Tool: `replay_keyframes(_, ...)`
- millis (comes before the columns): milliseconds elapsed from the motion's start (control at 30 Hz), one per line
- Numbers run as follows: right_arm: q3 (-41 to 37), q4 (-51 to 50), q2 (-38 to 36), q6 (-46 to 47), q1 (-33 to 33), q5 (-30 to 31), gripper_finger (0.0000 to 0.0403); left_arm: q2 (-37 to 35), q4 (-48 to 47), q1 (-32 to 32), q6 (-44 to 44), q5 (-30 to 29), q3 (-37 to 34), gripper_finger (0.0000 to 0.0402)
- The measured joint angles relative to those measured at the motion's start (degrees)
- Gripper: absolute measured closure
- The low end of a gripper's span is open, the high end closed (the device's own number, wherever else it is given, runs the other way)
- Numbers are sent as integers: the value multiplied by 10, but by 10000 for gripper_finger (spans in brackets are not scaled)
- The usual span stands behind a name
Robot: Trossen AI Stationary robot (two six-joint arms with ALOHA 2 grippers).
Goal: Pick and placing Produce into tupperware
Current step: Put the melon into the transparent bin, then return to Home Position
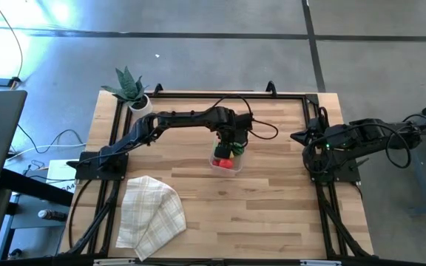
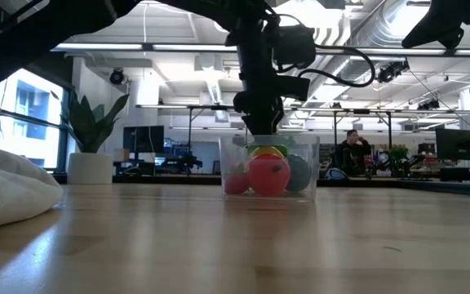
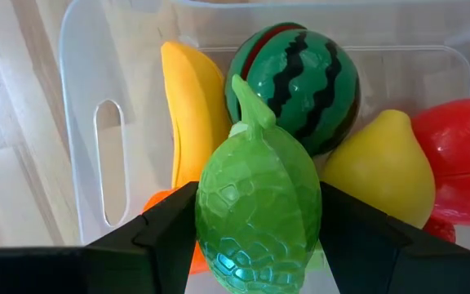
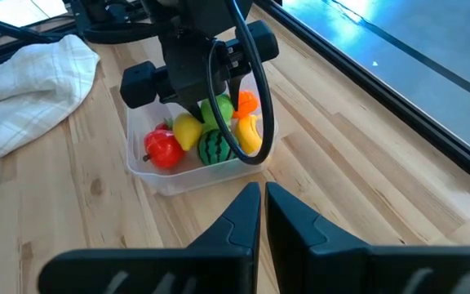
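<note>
A checked cloth lies crumpled on the wooden table, a potted plant at its corner.

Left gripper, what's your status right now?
Left gripper shut on light green fruit, over tupperware. Right gripper shut, waiting aside. Nothing in the way.

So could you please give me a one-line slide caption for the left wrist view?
Left gripper holds a light green fruit above the clear tub, over the banana, watermelon and lemon.

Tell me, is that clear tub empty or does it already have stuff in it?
Not empty. The tub already holds a watermelon, banana, lemon and red piece; the left gripper holds a light green fruit above them.
</note>
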Motion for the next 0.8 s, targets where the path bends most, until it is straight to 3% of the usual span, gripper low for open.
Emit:
replay_keyframes(467,0,0,0,1,0,0,392,0,-6,-4,2,2,0,139)
replay_keyframes(800,0,0,0,0,0,0,392,-27,-10,-2,6,17,0,135)
